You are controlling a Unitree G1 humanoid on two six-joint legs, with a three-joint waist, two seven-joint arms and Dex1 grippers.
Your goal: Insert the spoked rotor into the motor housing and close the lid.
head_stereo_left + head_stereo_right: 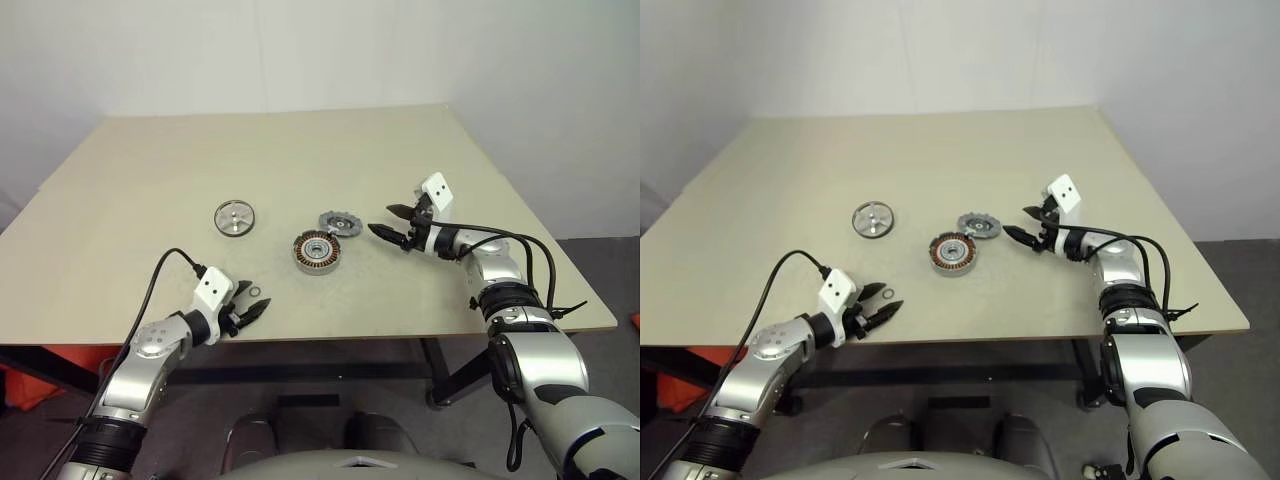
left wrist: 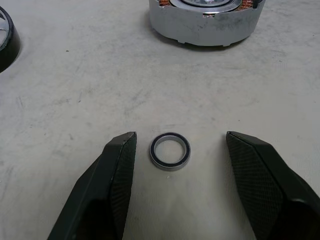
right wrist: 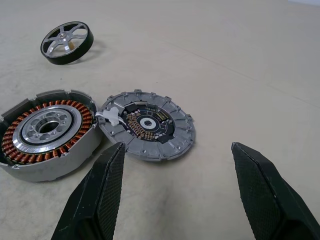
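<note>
We find the flat shiny silver spoked rotor (image 1: 235, 217) lying on the pale beige table (image 1: 150, 180), well apart from both arms and to the left of the other parts. The thick round motor housing with copper-brown windings around a silver centre (image 1: 318, 252) sits near mid-table, and the dull grey notched-edge lid with a dark centre (image 1: 341, 222) lies flat, touching or just beside the housing — we cannot tell whether its edge overlaps the housing.

The left gripper (image 2: 177, 150) has its jaws apart, straddling a small thin dark-rimmed ring (image 2: 170, 150) on the table near the front edge; it grips nothing. The right gripper (image 3: 177, 160) likewise stands spread and empty, hovering just short of the lid.

In our judgement the rotor is rigid metal, moderately heavy for its size, and its polished face is likely slippery. Lying flat, it offers little to pinch from above — the dark outer rim, taken edge to edge across the diameter, looks the surest hold. The housing's windings and the white connector at the lid's edge appear delicate and should be kept clear of the fingers.
</note>
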